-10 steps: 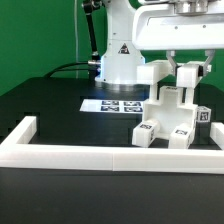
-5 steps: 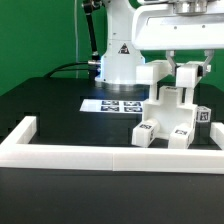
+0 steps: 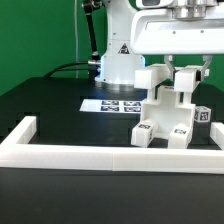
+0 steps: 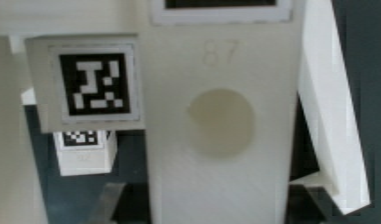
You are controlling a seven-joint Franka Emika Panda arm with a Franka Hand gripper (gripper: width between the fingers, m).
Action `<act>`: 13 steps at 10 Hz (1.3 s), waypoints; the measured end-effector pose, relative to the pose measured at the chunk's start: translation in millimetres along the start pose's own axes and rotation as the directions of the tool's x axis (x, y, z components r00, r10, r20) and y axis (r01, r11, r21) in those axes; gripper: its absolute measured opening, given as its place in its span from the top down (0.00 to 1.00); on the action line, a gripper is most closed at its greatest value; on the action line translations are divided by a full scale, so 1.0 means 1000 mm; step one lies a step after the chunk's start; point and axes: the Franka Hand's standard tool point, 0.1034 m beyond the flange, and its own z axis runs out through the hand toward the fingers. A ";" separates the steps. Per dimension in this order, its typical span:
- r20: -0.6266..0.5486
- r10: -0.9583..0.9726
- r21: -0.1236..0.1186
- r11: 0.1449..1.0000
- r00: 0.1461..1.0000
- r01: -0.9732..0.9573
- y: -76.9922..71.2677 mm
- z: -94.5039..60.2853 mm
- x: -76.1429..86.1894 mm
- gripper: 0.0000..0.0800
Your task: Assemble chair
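**Gripper clamped on the chair's top piece, beside the marker board**

From my station I take the marker board point(image 3: 108, 103) as the reference. It lies flat on the black table point(image 3: 45, 105).

The chair point(image 3: 168, 112) stands just beside the board, off its edge toward the exterior view's right and a little nearer the camera. It is a partly built, blocky white stack. I see two feet at the front, each with a square tag point(image 3: 147, 129), and another tag on its far side. A narrower upright point(image 3: 187, 84) rises from the top.

The gripper point(image 3: 187, 70) holds a separate white bar level over that upright. Its jaws are drawn in narrow, pinching the bar from both sides.

The wrist view agrees. The bar point(image 4: 213, 120) fills the middle of the picture, a plain white face with a shallow oval dimple. The dark fingers point(image 4: 116, 202) press against its edges. Next to it I see another tag point(image 4: 94, 80) on a neighbouring white part. I cannot tell which part of the chair that is.

The arm's base point(image 3: 120, 62) sits behind the board. The long white frame point(image 3: 90, 152) runs in front of the board, past the chair's feet without touching them.
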 end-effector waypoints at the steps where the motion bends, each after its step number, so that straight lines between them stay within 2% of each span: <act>1: 0.003 0.001 -0.003 1.000 1.000 -0.001 -0.001 0.002 -0.001 0.64; 11: 0.027 -0.029 -0.040 0.999 0.999 0.030 0.015 0.035 0.001 0.64; 13: 0.022 -0.041 -0.039 0.998 0.999 0.042 0.014 0.035 0.005 0.64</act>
